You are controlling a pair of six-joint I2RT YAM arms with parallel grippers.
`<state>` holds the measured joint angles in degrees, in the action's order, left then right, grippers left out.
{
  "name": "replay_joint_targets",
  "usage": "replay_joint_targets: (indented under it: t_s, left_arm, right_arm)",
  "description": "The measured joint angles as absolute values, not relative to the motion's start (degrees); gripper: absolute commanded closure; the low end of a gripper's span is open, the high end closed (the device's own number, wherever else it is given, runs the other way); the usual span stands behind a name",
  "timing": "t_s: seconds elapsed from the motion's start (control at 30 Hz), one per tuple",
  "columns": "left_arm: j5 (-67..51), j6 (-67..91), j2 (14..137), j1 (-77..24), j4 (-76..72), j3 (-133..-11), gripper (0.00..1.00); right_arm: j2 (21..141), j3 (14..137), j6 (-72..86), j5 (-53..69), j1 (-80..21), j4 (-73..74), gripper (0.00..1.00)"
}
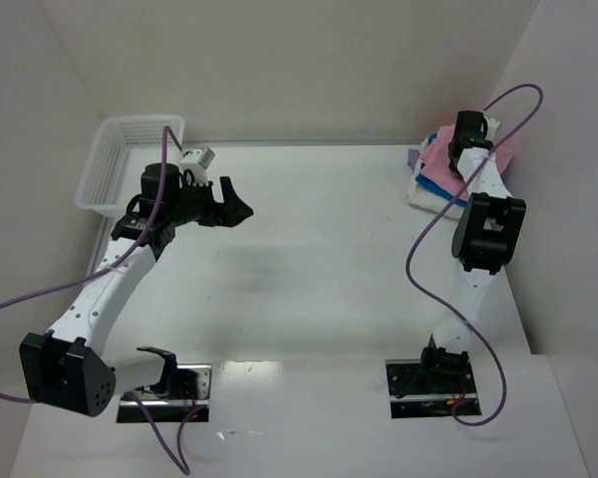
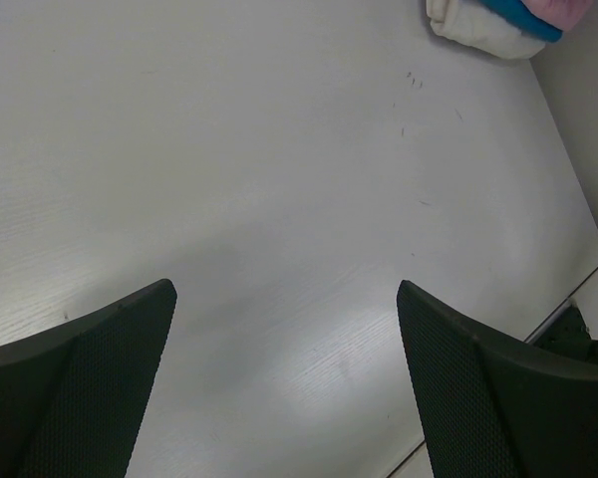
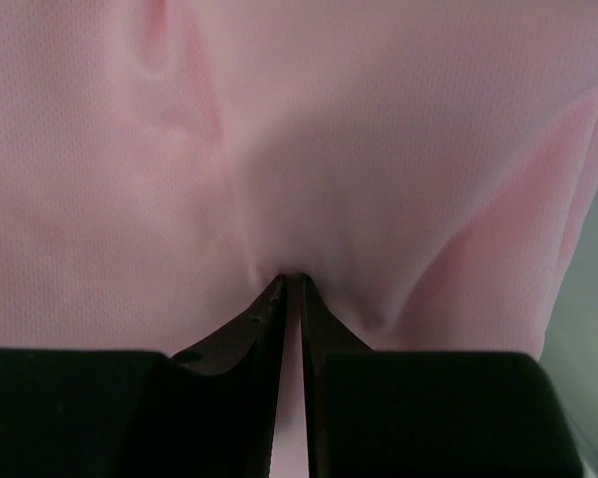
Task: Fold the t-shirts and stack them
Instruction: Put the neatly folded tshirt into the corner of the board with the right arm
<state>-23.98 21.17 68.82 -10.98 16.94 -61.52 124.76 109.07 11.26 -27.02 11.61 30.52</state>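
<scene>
Pinching the pink t-shirt (image 3: 299, 129) atop the pile (image 1: 431, 187) at the worktop's (image 1: 329, 259) far-right corner, our nearly closed right fingers (image 3: 282, 291) could slip off that thin fold; our left fingers (image 1: 237, 204) hang wide, empty.

Top view bright, even, diffuse; soft arm shadows on the table (image 1: 319, 249). Left wrist: pale glare patch between dark, underexposed fingers (image 2: 90, 378) (mesh texture barely visible). Right wrist: light pink t-shirt (image 3: 299, 149) very close, weave resolvable, shaded folds.
</scene>
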Motion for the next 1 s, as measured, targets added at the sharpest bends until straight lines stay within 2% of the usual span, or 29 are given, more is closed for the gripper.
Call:
replay_joint_targets:
  t_s: [0.1,0.23,0.37,0.47,0.53,0.67,0.77,1.0]
  left_arm:
    - [-24.06,21.17,68.84,-10.98,16.62,-61.52,0.01]
    - [-24.4,21.27,69.1,-10.96,15.93,-61.52,0.01]
    - [-24.89,21.39,69.28,-10.94,14.79,-61.52,0.01]
    - [-25.31,21.39,69.28,-10.94,14.11,-61.52,0.01]
    - [-25.45,21.39,69.28,-10.94,13.87,-61.52,0.01]
    - [-25.61,21.37,69.29,-10.94,13.59,-61.52,0.01]
    - [-25.75,21.37,69.52,-10.94,13.29,-61.52,0.01]
    - [-25.85,21.32,72.36,-10.94,13.13,-61.52,0.01]
  right_arm:
    - [126.0,110.35,11.38,-26.8,12.33,30.6,0.79]
    - [125.31,110.69,12.06,-25.09,12.78,30.48,0.65]
    - [122.22,110.65,12.33,-22.92,12.8,30.26,0.62]
    - [118.8,110.75,12.08,-22.71,12.8,29.08,0.68]
    - [117.62,112.25,11.61,-23.3,12.8,28.83,0.79]
    - [119.57,117.95,10.97,-24.93,12.8,28.71,0.92]
    - [122.23,119.33,10.76,-27.46,12.8,28.74,0.95]
    - [131.3,119.31,8.79,-34.4,12.88,29.54,0.95]
